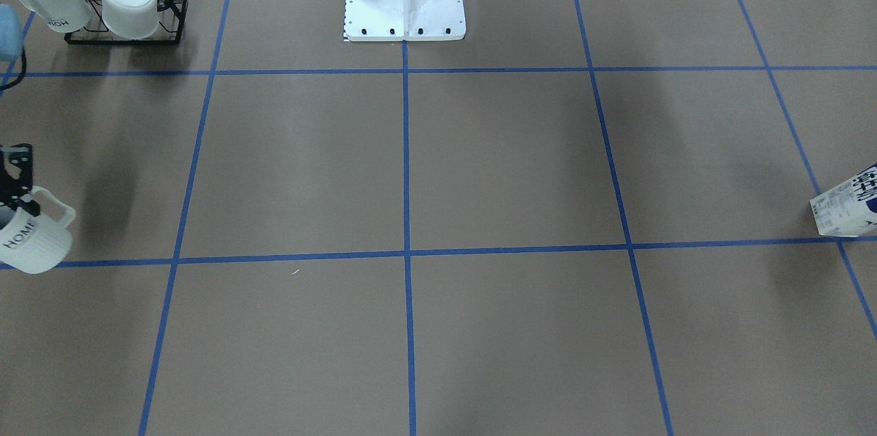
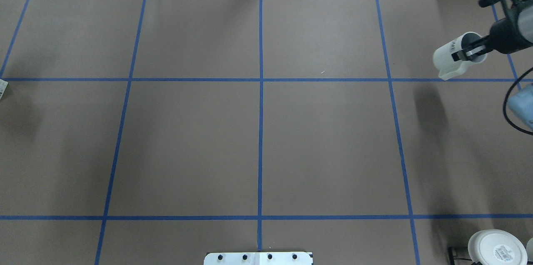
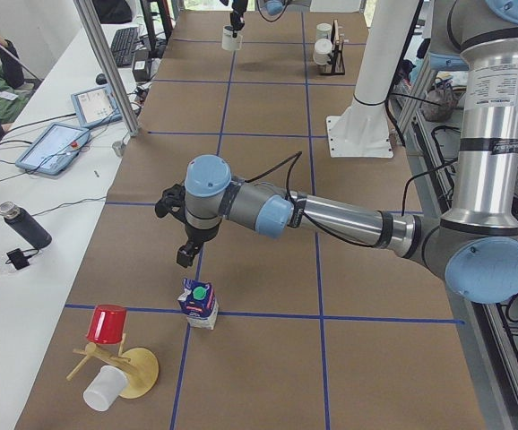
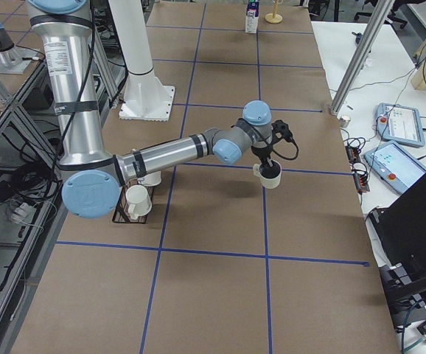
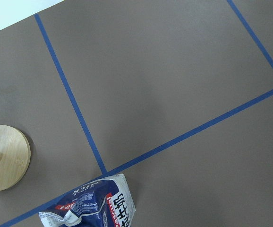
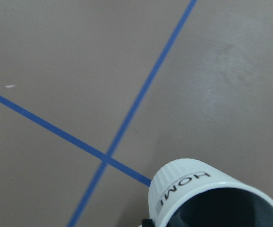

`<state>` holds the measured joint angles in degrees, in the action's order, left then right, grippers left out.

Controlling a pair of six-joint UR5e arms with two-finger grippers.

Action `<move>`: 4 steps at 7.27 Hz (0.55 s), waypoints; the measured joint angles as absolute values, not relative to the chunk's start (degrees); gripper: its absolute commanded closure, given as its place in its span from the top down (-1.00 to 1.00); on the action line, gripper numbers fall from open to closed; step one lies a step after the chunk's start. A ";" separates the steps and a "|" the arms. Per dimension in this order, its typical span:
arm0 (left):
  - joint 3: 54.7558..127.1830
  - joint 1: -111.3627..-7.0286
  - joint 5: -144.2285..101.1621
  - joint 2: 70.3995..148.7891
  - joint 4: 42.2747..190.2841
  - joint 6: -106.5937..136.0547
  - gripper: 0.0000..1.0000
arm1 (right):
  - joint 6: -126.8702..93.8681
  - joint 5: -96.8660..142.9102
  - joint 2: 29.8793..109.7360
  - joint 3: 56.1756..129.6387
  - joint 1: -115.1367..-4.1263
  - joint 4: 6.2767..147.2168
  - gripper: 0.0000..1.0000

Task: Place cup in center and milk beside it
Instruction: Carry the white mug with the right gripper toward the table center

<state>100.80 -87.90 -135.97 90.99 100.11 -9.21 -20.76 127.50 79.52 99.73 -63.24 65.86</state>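
The cup (image 2: pixel 452 60) is gripped by its rim in the right pincer (image 2: pixel 466 53) for carriage centreward; the left pincer (image 3: pixel 185 257), near the milk (image 3: pixel 199 305), cannot be judged open or closed.

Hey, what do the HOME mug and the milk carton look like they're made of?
The cup is probably glazed ceramic: smooth white ribbed wall, thick rim, dark grey inside. The milk looks like printed coated paperboard, creased at its folded top, with a green cap, probably plastic.
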 measured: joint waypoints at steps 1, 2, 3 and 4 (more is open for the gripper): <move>100.68 -87.89 -135.97 91.00 100.11 -9.19 0.98 | -24.06 125.90 74.28 100.37 -59.14 70.62 -1.00; 100.58 -87.89 -135.97 90.99 100.11 -9.19 0.98 | -26.98 123.26 69.32 100.94 -54.26 76.19 -1.00; 100.51 -87.89 -135.97 90.95 100.11 -9.16 0.98 | -29.84 119.70 65.50 101.25 -49.11 80.16 -1.00; 100.42 -87.89 -135.97 90.91 100.11 -9.15 0.98 | -33.65 115.73 62.46 101.30 -43.64 82.23 -1.00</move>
<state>100.42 -87.89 -135.97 90.91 100.11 -9.15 -33.65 115.73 62.46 101.30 -43.64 82.23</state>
